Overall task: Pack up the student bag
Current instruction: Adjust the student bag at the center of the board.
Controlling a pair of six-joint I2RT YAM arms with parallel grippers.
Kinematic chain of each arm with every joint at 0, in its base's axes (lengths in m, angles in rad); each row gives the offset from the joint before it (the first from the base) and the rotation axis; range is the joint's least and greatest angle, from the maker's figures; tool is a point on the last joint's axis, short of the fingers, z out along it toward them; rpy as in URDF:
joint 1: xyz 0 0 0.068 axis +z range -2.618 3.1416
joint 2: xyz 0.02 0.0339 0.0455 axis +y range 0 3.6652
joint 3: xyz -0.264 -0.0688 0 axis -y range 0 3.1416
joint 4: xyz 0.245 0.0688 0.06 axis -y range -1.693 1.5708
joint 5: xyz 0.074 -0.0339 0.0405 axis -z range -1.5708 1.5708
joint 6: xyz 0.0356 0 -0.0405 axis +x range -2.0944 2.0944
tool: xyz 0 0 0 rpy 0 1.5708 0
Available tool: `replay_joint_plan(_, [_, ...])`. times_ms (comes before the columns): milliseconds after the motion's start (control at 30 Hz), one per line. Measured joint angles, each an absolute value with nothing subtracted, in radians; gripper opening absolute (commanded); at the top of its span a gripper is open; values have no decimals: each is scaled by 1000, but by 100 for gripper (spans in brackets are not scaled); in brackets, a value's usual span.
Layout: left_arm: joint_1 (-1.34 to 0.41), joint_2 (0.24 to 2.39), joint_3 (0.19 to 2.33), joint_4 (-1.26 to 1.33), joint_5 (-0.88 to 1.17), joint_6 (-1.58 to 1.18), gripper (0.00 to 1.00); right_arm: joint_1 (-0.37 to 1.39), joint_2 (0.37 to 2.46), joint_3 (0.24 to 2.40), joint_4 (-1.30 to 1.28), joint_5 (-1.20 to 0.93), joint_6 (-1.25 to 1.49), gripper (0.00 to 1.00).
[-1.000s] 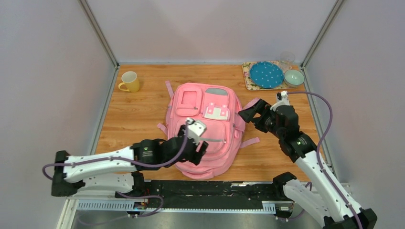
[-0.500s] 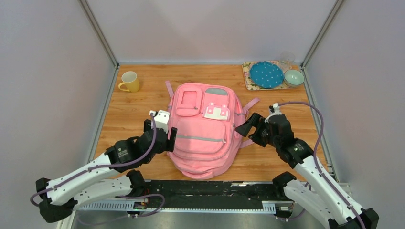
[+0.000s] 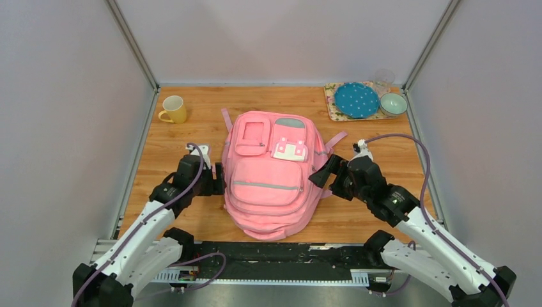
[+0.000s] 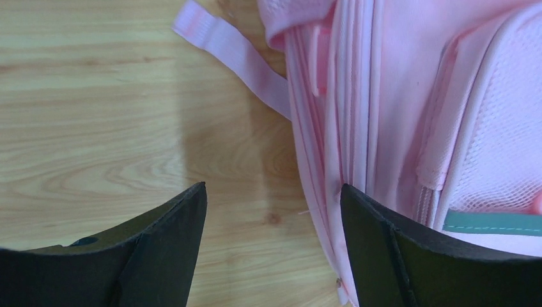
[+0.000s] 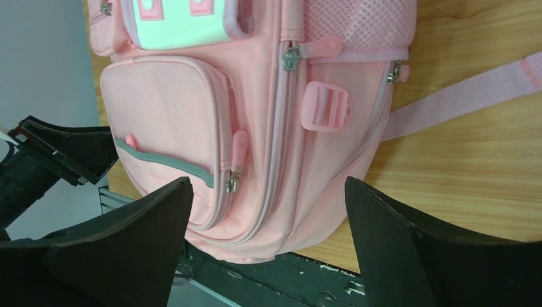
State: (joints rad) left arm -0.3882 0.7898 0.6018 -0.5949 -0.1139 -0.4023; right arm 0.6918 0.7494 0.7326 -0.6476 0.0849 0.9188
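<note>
Items, qty: 1 student bag (image 3: 271,176), 1 mug (image 3: 174,109); left end effector (image 4: 273,192) wide, right end effector (image 5: 268,185) wide, empty

You've got soft matt cloth on the student bag (image 3: 271,185), open mesh at its side, smooth wood-grain table (image 3: 287,99) under it, and a matt black left gripper (image 4: 273,187).

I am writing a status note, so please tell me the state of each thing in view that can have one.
student bag: lying flat, front up, visible zips look closed.
left gripper: open, holding nothing, beside the bag.
right gripper: open, holding nothing, beside the bag.
yellow mug: upright.
blue plate: lying flat on the tray.
bowl: upright on the tray.
glass: upright on the tray.
</note>
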Motion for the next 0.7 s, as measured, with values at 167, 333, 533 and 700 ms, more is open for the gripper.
replay_joint_plan(167, [-383, 826, 478, -479, 33, -436, 83, 692, 695, 635, -630, 84, 959, 92])
replay_joint_plan(333, [-377, 889, 392, -317, 220, -522, 83, 692, 751, 529, -542, 49, 991, 93])
replay_joint_plan(533, [-373, 1012, 401, -244, 322, -555, 83, 652, 964, 599, -545, 34, 902, 96])
replay_joint_plan(700, [-375, 1029, 489, -338, 260, -530, 84, 551, 1117, 775, -615, 17, 759, 96])
